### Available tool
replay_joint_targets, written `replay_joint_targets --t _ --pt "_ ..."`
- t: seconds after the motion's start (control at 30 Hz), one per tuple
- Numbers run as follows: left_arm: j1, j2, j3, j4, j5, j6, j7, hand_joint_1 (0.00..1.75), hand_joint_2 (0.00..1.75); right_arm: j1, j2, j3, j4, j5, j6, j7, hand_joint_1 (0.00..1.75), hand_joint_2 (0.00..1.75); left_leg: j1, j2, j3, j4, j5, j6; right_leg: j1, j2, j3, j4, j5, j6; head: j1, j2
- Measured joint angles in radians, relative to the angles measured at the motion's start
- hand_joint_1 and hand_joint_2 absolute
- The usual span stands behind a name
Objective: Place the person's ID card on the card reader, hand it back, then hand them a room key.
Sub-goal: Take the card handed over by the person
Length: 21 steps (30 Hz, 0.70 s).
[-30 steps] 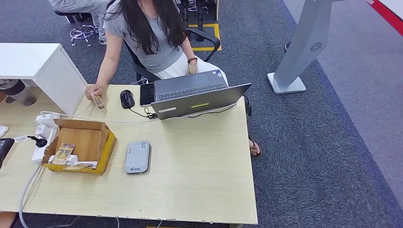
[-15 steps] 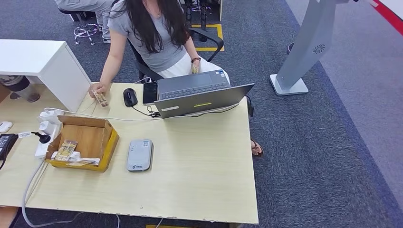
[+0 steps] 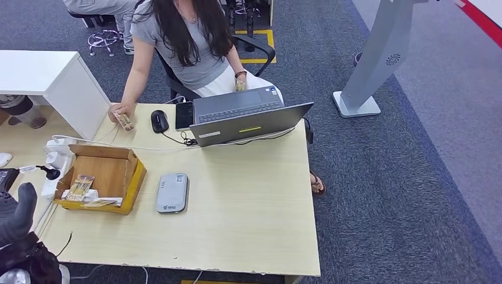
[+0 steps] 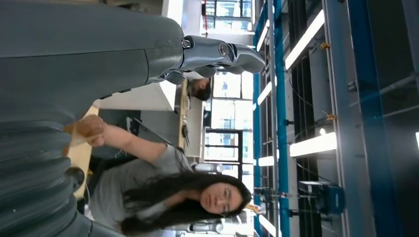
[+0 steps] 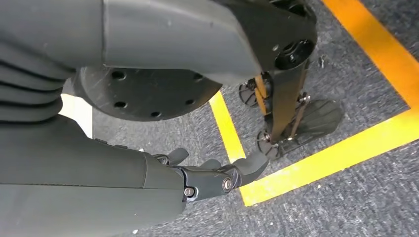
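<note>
My empty, open left hand point(image 3: 18, 216) should reach along the bench point(image 3: 248, 195) toward the far-left-corner ID card point(image 3: 124, 122).

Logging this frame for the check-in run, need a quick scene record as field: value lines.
left hand: raised at the table's near left corner, holds nothing
right hand: hangs over carpet with yellow floor tape, holds nothing
ID card: in the person's hand, at the table's far left edge
card reader: grey, flat on the table, nothing on it
cardboard box: left of the reader, cards inside
laptop: open, facing the person
mouse: beside the laptop
task stage: card not yet taken
</note>
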Motion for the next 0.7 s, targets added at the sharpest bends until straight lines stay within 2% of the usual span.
replay_joint_targets --t 0.13,0.2,0.27,0.33,0.4,0.43,0.53,0.7 --pt "0.001 0.017 -0.054 -0.020 -0.010 0.007 0.008 0.00 1.75 0.000 0.000 0.001 0.000 0.003 0.001 0.003 0.00 1.75 0.000 0.000 0.000 0.000 0.000 0.000 0.000 0.000 -0.001 0.000 0.000 0.000 0.000 0.000" --pt "-0.004 0.032 -0.070 -0.021 -0.106 0.059 0.031 0.00 1.75 0.000 0.000 0.002 0.000 0.009 0.004 0.003 0.00 1.75 0.000 0.000 0.000 0.000 0.000 0.000 0.000 0.000 -0.002 0.000 0.000 0.000 0.000 0.000" --pt "-0.030 0.056 -0.088 -0.007 -0.331 0.179 0.078 0.00 1.75 0.000 0.000 0.006 0.000 0.021 0.009 0.003 0.00 1.75 0.000 0.000 -0.001 0.000 0.001 0.000 0.000 0.000 -0.004 0.000 0.000 0.000 0.000 0.000" --pt "-0.089 0.094 -0.117 0.041 -0.644 0.316 0.166 0.00 1.75 -0.002 0.000 0.012 0.000 0.037 0.017 0.003 0.00 1.75 0.000 -0.001 -0.002 0.000 0.002 0.000 0.000 -0.001 -0.004 0.000 0.000 0.000 0.000 0.000" --pt "-0.158 0.136 -0.157 0.111 -0.923 0.395 0.267 0.00 1.75 -0.007 0.000 0.017 0.000 0.050 0.023 0.003 0.00 1.75 0.000 -0.002 -0.003 0.000 0.005 0.000 0.000 -0.002 -0.004 0.000 0.002 0.000 0.000 0.000" --pt "-0.185 0.153 -0.177 0.141 -1.005 0.410 0.300 0.00 1.75 -0.009 0.000 0.019 0.000 0.054 0.025 0.003 0.00 1.75 0.000 -0.002 -0.004 -0.001 0.005 -0.001 0.000 -0.002 -0.004 0.001 0.003 -0.001 0.000 0.000" --pt "-0.234 0.183 -0.216 0.202 -1.046 0.424 0.325 0.00 1.75 -0.011 0.000 0.024 0.000 0.059 0.025 0.003 0.00 1.75 0.000 0.002 -0.004 -0.001 0.007 -0.002 0.000 0.003 -0.006 0.001 0.006 -0.001 0.000 0.000" --pt "-0.255 0.208 -0.240 0.245 -1.036 0.431 0.327 0.00 1.75 -0.009 0.000 0.029 0.000 0.059 0.025 0.004 0.00 1.75 0.000 0.003 -0.006 0.000 0.007 -0.002 0.000 0.005 -0.008 0.001 0.006 -0.001 0.000 0.000"
